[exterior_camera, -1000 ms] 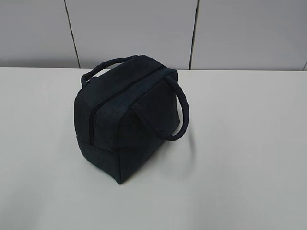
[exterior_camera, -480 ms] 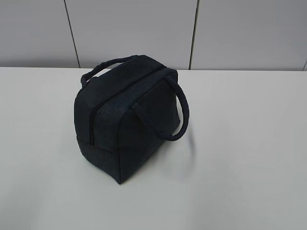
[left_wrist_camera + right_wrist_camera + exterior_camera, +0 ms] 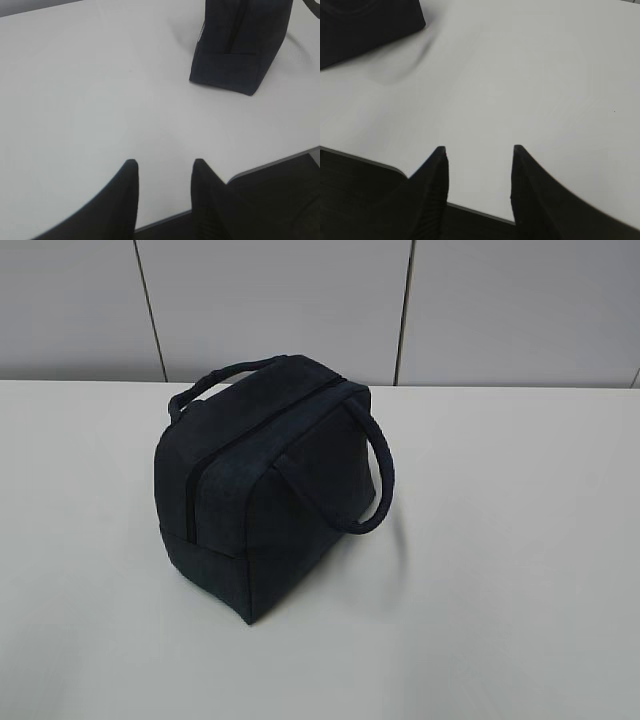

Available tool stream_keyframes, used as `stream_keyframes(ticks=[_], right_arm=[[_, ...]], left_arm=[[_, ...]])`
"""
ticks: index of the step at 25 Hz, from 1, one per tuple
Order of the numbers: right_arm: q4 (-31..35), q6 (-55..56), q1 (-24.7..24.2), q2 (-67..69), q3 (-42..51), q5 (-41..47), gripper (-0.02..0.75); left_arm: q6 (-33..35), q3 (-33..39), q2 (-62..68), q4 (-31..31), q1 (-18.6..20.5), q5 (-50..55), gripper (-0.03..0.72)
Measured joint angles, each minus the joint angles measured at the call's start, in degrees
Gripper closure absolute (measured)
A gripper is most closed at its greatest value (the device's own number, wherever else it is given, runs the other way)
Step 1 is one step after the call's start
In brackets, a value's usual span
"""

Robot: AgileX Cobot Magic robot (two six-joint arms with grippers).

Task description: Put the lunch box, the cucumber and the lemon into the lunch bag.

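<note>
**Zipped bag alone on the table, both grippers waiting at the near edge**

The lunch bag [image 3: 268, 485] stands upright on the white table [image 3: 520, 570], a little left of centre in the exterior view, one corner turned toward the camera. Its top zipper [image 3: 262, 430] looks closed; the seam runs from the near-left end up over the top toward the far right, which is the bag's long axis. One loop handle [image 3: 375, 475] droops down the right face, the other [image 3: 215, 380] arches behind the far-left side.

No lunch box, cucumber or lemon shows in any view, so where they lie cannot be told.

The left gripper [image 3: 164, 172] hovers over the table's near edge, its jaws partly apart with nothing between them. From it the bag lies ahead and to the right, near zipper end facing it. The right gripper [image 3: 479, 159] hangs likewise at the near edge, jaws moderately apart and empty; the bag sits ahead and to its left, only a corner in view.

Judging by this, the bag must be unzipped first, and the left arm seems better placed for the zipper's near end.
</note>
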Motion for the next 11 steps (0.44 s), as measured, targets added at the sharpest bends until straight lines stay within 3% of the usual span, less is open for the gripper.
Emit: stream_keyframes(ticks=[11], right_arm=[[0.0, 0.0, 0.0, 0.0, 0.0, 0.0, 0.422]], left_arm=[[0.0, 0.0, 0.0, -0.1, 0.0, -0.1, 0.449]])
